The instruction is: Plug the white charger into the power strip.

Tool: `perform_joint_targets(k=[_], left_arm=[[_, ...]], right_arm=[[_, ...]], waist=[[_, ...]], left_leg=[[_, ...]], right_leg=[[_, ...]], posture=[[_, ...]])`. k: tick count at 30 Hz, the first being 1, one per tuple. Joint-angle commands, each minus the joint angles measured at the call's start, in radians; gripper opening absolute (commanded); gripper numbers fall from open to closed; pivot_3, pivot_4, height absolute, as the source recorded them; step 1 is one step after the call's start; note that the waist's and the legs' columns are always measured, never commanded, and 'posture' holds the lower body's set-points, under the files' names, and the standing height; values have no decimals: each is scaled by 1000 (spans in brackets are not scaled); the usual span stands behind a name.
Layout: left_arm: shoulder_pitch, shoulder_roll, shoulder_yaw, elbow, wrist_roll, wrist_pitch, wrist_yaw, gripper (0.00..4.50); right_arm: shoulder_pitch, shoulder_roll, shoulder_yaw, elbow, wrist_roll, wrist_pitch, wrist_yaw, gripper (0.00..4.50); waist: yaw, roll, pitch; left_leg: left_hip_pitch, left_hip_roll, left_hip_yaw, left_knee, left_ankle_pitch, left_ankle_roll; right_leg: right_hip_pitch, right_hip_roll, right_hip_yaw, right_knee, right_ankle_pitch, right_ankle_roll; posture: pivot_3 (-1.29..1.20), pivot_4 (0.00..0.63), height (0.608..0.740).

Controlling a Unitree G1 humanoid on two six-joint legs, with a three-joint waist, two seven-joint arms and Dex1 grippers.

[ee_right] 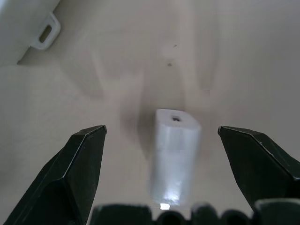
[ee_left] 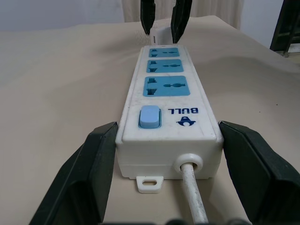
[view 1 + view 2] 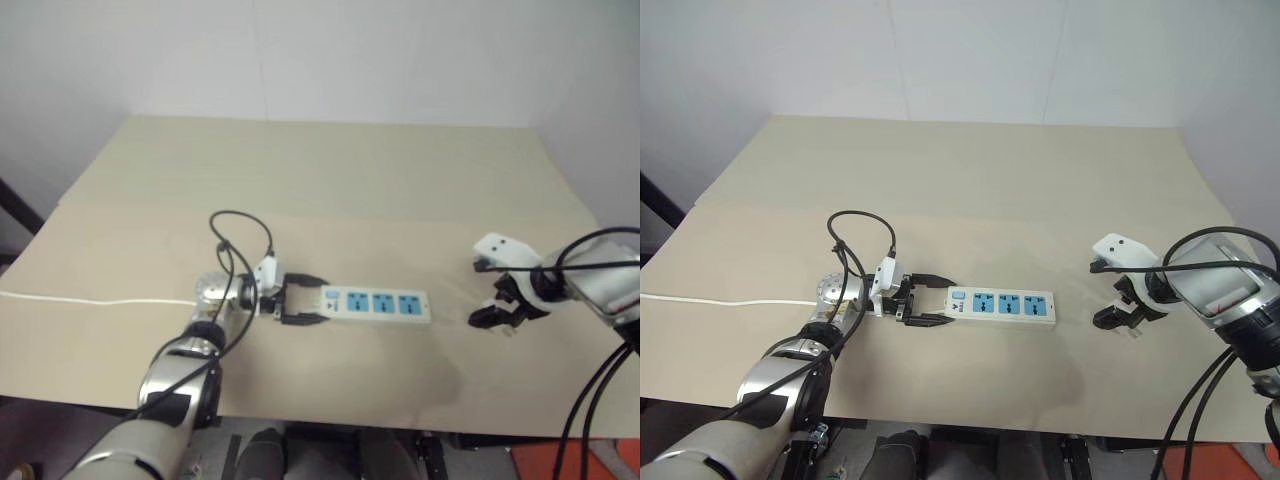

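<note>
The power strip [image 3: 380, 303] lies flat near the table's front, a long white bar with three blue sockets [image 2: 163, 86] and a blue switch [image 2: 150, 116] at its left end. My left gripper [image 3: 322, 300] is shut on that switch end, one black finger [image 2: 93, 159] pressed against each long side. The white charger [image 1: 173, 154] lies on the table a short way past the strip's right end. My right gripper [image 1: 161, 130] hangs open over it, pointing steeply down, a finger on either side and not touching. The left wrist view shows the charger [image 2: 161, 33] between those fingers.
The strip's thin white cord [image 3: 100, 299] runs left along the tan table [image 3: 330, 180] and off its left edge. A black cable [image 3: 240, 235] loops above my left wrist. Black cables [image 3: 590, 400] hang from my right arm past the table's front right edge.
</note>
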Motion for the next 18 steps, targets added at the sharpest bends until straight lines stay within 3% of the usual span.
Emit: perform_joint_targets(k=[1,9,12,18], left_arm=[[18,-2,-19,-18,6,-13,-11,3173],[28,-1,-14,-24,4,-15,-11,3173],[30,-1,-13,-24,4,-17,-11,3173],[34,-1,-14,-24,6,-19,-11,3173]], right_arm=[[-13,-3,-26,9,-20,-11,7,4500],[-25,18,-21,47,-37,-17,4,4500],[-33,32,-18,67,-57,-15,-5,3921],[-52,41,-10,77,-74,-10,2,1974]], waist=[[0,0,0],[-1,0,0],[-1,0,0],[-1,1,-1]], left_leg=[[0,0,0,0,0,0],[0,0,0,0,0,0],[0,0,0,0,0,0],[0,0,0,0,0,0]], right_leg=[[0,0,0,0,0,0],[0,0,0,0,0,0],[0,0,0,0,0,0],[0,0,0,0,0,0]], posture=[[0,150,740],[0,150,740],[0,150,740],[0,150,740]])
